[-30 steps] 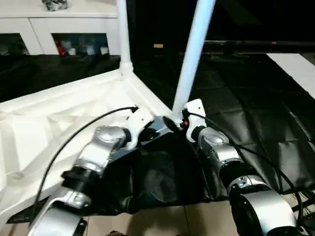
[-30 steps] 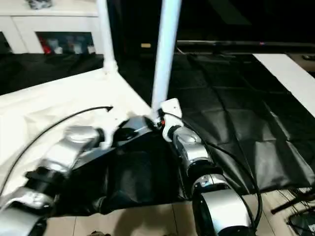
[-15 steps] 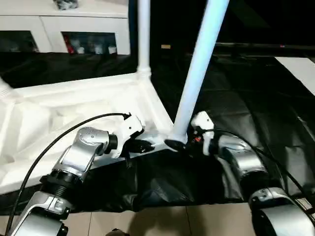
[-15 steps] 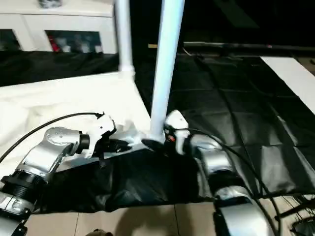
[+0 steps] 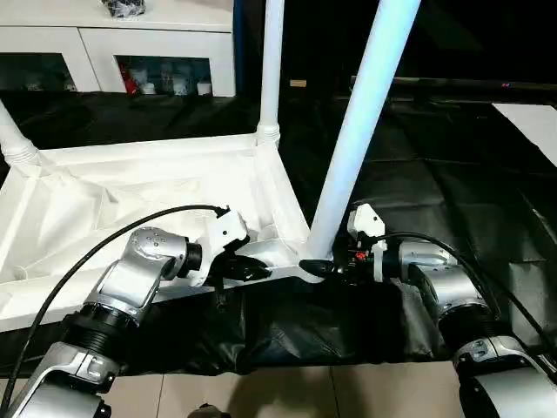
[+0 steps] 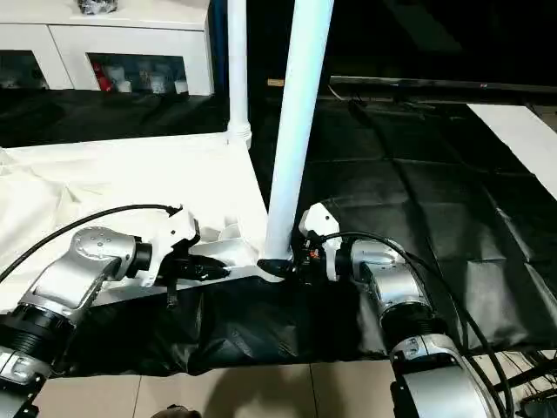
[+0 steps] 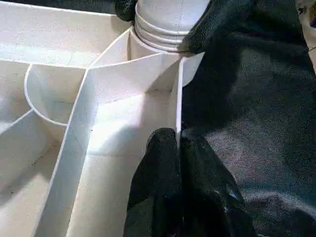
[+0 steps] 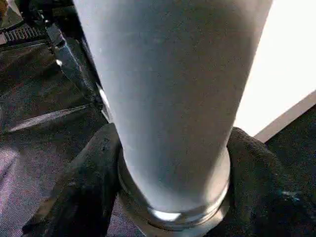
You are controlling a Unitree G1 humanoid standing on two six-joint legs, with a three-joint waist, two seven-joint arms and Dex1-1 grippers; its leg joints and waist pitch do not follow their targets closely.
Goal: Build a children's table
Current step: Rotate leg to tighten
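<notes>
The children's table top (image 5: 130, 192) lies upside down on the black cover, ribs up. A white leg (image 5: 357, 148) rises from its near right corner socket. Another leg (image 5: 271, 70) stands in the far corner, and a third (image 5: 13, 139) at the left edge. My left gripper (image 5: 252, 272) is shut on the thin near rim wall (image 7: 178, 98), one finger on each side (image 7: 160, 163). My right gripper (image 5: 322, 266) clasps the near leg's base collar (image 8: 173, 197). Its black fingers (image 8: 94, 173) press both sides of the leg.
A white cabinet (image 5: 113, 52) with glass doors stands behind. The black cover (image 5: 452, 174) spreads wrinkled to the right, with a white strip (image 5: 531, 122) at its far side. Pale floor (image 5: 348, 392) shows below the cover's front edge. A black cable (image 5: 104, 244) arcs over my left forearm.
The camera has shifted. My right gripper's fingers have drawn in around the base of the near leg. My left gripper stays pinched on the rim.
</notes>
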